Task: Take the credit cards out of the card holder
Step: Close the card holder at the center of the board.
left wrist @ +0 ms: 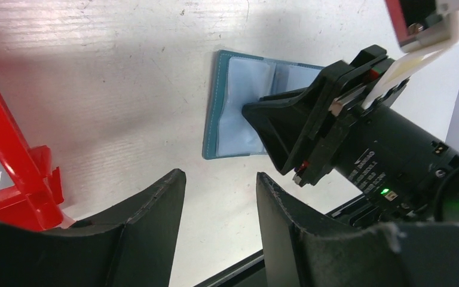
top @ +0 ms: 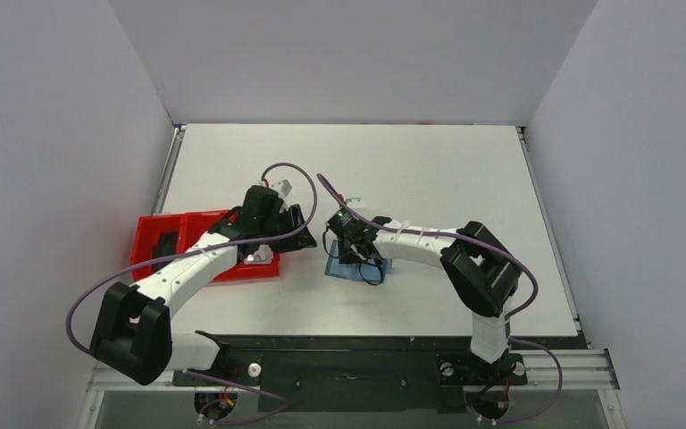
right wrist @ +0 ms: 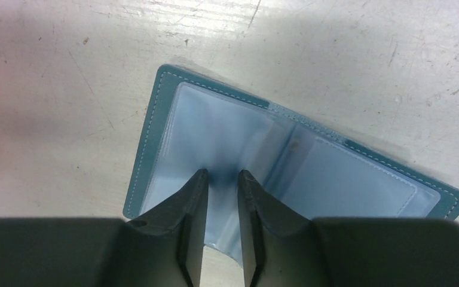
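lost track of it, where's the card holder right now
In the top view, the card holder lies open on the table, just right of the red tray, directly beneath the right gripper.

We see the card holder (right wrist: 155, 119) lying open and flat on the scratched white table (right wrist: 66, 72), with its blue stitched border framing two clear sleeves (right wrist: 358, 182). The right gripper (right wrist: 222, 174) sits over the left sleeve, jaws a narrow gap apart. We cannot tell whether they pinch the plastic.
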Motion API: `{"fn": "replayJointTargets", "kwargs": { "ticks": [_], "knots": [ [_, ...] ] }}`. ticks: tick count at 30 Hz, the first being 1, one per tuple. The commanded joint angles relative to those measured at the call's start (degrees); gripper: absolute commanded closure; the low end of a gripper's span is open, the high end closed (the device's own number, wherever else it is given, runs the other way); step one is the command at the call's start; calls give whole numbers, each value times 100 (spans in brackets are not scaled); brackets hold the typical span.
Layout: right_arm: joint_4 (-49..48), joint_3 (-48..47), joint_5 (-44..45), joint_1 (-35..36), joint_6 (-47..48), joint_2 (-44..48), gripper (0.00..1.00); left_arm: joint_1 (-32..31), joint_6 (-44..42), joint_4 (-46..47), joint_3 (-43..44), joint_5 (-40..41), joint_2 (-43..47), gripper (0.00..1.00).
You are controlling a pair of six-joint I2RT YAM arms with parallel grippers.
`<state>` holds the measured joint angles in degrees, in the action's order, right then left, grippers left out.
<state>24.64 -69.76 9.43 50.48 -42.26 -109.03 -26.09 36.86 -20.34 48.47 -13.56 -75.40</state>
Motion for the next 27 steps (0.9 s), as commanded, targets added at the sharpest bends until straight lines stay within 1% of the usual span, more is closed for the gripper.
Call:
{"fn": "replayJointTargets", "kwargs": {
  "ticks": [1,2,6,10,13,17,20,27],
  "knots": [
    [-267,692,-586,-219,-93,-474,83,-148,88,354,-51,-50,-143,56],
    [-324,819,-633,-285,-110,-463,87,-203,116,372,-49,-44,-202,56],
    [-662,1144,-1041,-465,-118,-404,95,-376,225,545,-58,-26,-467,59],
    [-1004,1419,-1353,-658,-164,-391,100,-526,331,837,-46,-95,-898,61],
    [-1135,1537,-1424,-734,-168,-381,100,-582,409,1042,-12,-220,-1294,62],
    [-1214,1623,-1480,-807,-148,-341,100,-631,375,1076,118,-60,-1684,63],
    [-1279,1684,-1532,-843,-130,-337,100,-634,332,1094,192,-26,-1888,60],
    [-1438,1807,-1652,-933,-112,-326,100,-635,314,1314,278,-356,-2283,58]
  ]
}}
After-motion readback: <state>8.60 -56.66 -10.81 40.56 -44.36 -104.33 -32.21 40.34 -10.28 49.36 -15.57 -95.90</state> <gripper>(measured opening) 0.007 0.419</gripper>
